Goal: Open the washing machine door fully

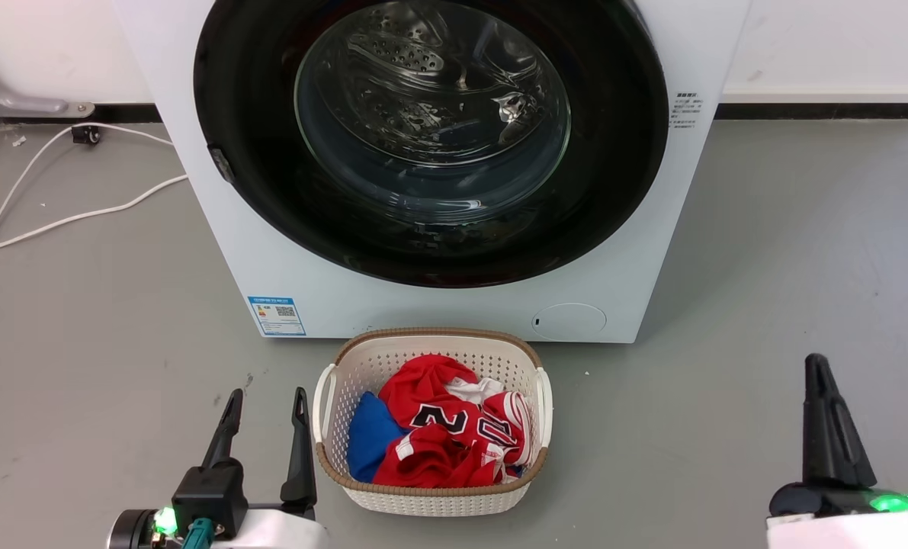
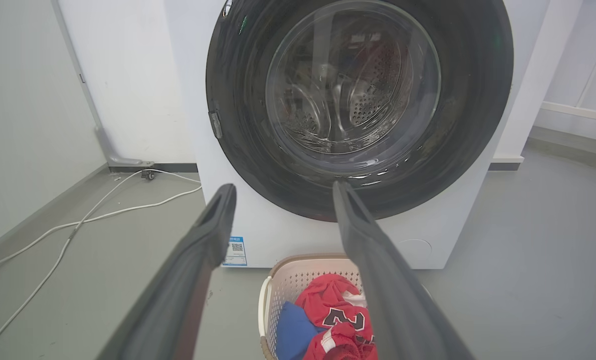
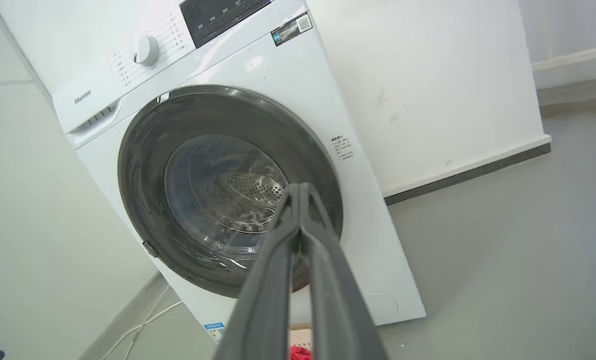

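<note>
The white washing machine stands straight ahead against the wall. Its round black washing machine door lies flat against the front, with a clear glass bowl at centre showing the steel drum. A small latch tab sits on the door's left rim. My left gripper hovers low at the left, open, well short of the machine, holding nothing. My right gripper is at the lower right, its fingers pressed together, shut on nothing. The door and the left gripper also appear in the left wrist view; the door and right gripper in the right wrist view.
A white laundry basket with red and blue clothes stands on the floor right before the machine, between my grippers. White cables trail over the grey floor at the left. A wall runs behind the machine.
</note>
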Robot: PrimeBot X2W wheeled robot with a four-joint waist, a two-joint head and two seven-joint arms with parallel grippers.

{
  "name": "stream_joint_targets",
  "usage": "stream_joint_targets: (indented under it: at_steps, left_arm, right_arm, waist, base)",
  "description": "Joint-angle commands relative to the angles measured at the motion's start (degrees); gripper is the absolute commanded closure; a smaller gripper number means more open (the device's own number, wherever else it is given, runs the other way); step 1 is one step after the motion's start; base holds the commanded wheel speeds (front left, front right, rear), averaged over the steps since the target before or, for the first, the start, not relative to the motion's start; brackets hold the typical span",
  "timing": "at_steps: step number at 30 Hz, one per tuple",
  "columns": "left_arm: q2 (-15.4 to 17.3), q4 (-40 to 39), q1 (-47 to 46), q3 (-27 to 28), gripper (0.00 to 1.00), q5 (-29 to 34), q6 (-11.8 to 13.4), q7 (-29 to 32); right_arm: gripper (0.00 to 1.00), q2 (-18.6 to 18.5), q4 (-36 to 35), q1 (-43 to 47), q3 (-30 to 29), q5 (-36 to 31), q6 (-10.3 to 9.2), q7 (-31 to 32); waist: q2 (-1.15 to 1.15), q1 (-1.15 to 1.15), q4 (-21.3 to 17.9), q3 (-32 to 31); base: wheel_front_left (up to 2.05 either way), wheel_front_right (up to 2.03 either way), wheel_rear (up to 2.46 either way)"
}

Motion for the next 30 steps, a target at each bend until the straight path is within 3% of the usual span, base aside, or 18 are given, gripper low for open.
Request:
stream_joint_targets:
  at_steps: [1,3,4,6,10,17,20,30]
  left_arm:
    - [-0.1,0.2,0.3,0.0,0.0,-0.1,0.2,-0.2]
    - [-0.1,0.2,0.3,0.0,0.0,-0.4,0.3,-0.2]
    - [-0.1,0.4,0.3,-0.1,0.0,-0.4,0.3,-0.2]
    - [-0.1,0.5,0.3,-0.1,0.0,-0.4,0.4,-0.2]
    - [-0.1,0.7,0.5,-0.1,0.0,-0.1,0.8,-0.2]
    - [-0.1,0.5,0.6,-0.1,0.0,-0.2,1.1,-0.2]
    - [-0.1,0.3,0.5,-0.1,0.0,0.0,1.4,-0.2]
    - [-0.1,0.1,0.5,0.0,0.0,0.1,1.4,-0.2]
  right_arm:
    - [1.0,0.1,-0.4,-0.7,0.2,5.2,-0.02,-0.1]
    - [1.0,0.0,0.4,-0.8,-1.1,15.6,-0.02,-0.1]
    - [1.0,0.1,2.1,-0.9,-1.4,28.0,-0.01,-0.1]
    - [1.0,0.1,3.3,-1.4,-0.7,37.8,0.0,-0.1]
    - [1.0,0.0,4.0,-1.6,2.9,52.2,0.0,-0.1]
    - [1.0,0.0,-0.5,-0.8,5.3,69.7,0.0,2.2]
    - [1.0,-0.3,-1.5,0.4,3.8,74.2,-0.01,7.1]
    - [1.0,-0.3,-2.8,1.7,0.9,74.5,0.0,16.5]
  waist:
    - [0.0,0.0,0.0,0.0]
    - [0.0,0.0,0.0,0.0]
    - [0.0,0.0,0.0,-0.1]
    - [0.0,0.0,0.1,-0.1]
    - [0.0,0.0,0.1,-0.2]
    - [0.0,0.0,0.0,-0.2]
    - [0.0,0.0,-0.1,-0.1]
    - [0.0,0.0,0.1,0.3]
  base:
    - [0.0,0.0,0.0]
    - [0.0,0.0,0.0]
    - [0.0,0.0,0.0]
    - [0.0,0.0,0.0]
    - [0.0,0.0,0.0]
    - [0.0,0.0,0.0]
    - [0.0,0.0,0.0]
    - [0.0,0.0,0.0]
